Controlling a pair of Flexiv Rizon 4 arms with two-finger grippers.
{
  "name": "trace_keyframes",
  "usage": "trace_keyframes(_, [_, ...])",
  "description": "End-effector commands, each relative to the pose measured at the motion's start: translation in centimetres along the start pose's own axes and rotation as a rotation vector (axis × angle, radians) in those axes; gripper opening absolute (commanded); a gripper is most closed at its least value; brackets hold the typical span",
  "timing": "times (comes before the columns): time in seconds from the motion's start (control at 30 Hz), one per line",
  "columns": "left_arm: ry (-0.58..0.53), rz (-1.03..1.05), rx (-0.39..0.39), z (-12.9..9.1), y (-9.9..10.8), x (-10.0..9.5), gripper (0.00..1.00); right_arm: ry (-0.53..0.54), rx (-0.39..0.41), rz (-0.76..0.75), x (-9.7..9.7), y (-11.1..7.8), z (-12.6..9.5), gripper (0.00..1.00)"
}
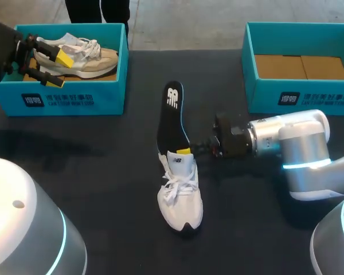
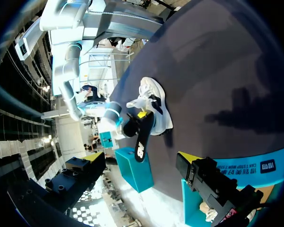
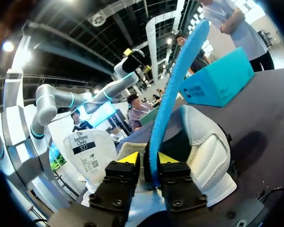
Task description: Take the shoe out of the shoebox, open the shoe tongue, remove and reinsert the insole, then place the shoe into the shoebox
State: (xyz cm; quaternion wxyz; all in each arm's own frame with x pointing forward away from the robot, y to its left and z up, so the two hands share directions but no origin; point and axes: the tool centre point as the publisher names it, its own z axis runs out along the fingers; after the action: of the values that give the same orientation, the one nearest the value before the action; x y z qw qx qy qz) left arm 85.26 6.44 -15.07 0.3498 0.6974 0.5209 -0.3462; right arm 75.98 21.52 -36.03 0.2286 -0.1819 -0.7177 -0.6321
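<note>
Two teal cardboard shoeboxes stood at the table's far side. The left shoebox (image 1: pixel 74 100) held a beige suede sneaker (image 1: pixel 94 63); the right shoebox (image 1: pixel 298 94) had a brown cardboard floor. Nearer, between them, a white laced sneaker (image 1: pixel 182 200) lay on the dark table (image 1: pixel 103 172). The right gripper (image 1: pixel 185 151) was clamped on the black flat insole (image 1: pixel 172 109), which jutted out of that sneaker's opening. The left gripper (image 1: pixel 57 69) hung above the beige sneaker, fingers spread apart.

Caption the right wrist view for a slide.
Right pincer shut on the insole, which stands up out of the white sneaker on the dark table.
</note>
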Motion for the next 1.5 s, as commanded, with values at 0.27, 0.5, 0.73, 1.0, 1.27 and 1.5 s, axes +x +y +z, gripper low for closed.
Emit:
trace_keyframes(0.27, [0.000,0.002,-0.001,0.0,0.0,0.0,1.00,-0.049,-0.047,-0.032,0.0,0.8,-0.4,0.55])
trace_keyframes(0.5, [0.000,0.002,-0.001,0.0,0.0,0.0,1.00,-0.075,-0.061,-0.030,-0.1,1.4,-0.4,0.49])
trace_keyframes(0.73, [0.000,0.002,-0.001,0.0,0.0,0.0,1.00,-0.092,-0.075,-0.044,0.1,2.0,-0.5,0.49])
trace_keyframes(1.0, [0.000,0.002,-0.001,0.0,0.0,0.0,1.00,-0.116,-0.081,-0.028,-0.4,2.8,-0.6,0.43])
trace_keyframes(1.27, [0.000,0.002,-0.001,0.0,0.0,0.0,1.00,-0.156,-0.081,0.008,-1.0,2.6,-0.5,0.00])
trace_keyframes(1.5, [0.000,0.002,-0.001,0.0,0.0,0.0,1.00,-0.157,-0.081,-0.039,-0.7,1.9,-0.7,0.00])
